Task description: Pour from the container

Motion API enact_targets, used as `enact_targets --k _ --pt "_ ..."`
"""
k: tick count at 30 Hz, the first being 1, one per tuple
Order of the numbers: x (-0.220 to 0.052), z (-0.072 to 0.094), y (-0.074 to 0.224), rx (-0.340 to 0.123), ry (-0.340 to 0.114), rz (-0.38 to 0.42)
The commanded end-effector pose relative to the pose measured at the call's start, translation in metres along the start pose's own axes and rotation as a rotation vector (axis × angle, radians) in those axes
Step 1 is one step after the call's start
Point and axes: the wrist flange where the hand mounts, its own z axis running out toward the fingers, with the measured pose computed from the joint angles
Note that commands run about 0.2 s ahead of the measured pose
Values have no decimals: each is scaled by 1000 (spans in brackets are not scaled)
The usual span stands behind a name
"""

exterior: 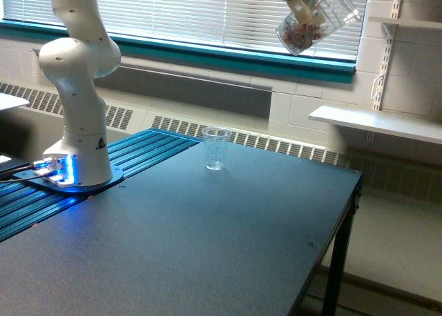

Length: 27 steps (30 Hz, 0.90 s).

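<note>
High at the top right of the exterior view, the claw grips the small clear plastic cup, a wide-mouthed, tapered one with brownish-red bits gathered against its lower wall. The claw's pale fingers are pressed against the cup's side, pinching it, though most of the claw is cut off by the top edge. The cup is tilted well off upright, its closed end pointing down and to the left and its mouth up and to the right, in front of the white window blinds. It hangs far above the table and to the right of the smaller-looking clear cup with faint printed marks.

That cup stands upright on the dark table top, near the far edge, well apart from the held cup. At the left, the white robot arm's base sits on a blue ribbed metal plate, with blue lights glowing at its foot. A white wall shelf juts out at the right, beyond the table.
</note>
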Motion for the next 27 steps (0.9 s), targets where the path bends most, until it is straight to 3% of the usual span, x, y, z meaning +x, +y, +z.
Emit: enact_targets --k 1,4,7,13,19,27 --pt "-12 28 4 -52 -30 17" --pt "-12 29 3 -53 -6 24" --pt "-20 31 2 -76 -13 29" --pt "-51 24 -16 -40 -13 31" --pt "-105 21 -44 13 -43 -6" --pt "-185 13 -79 103 -149 37"
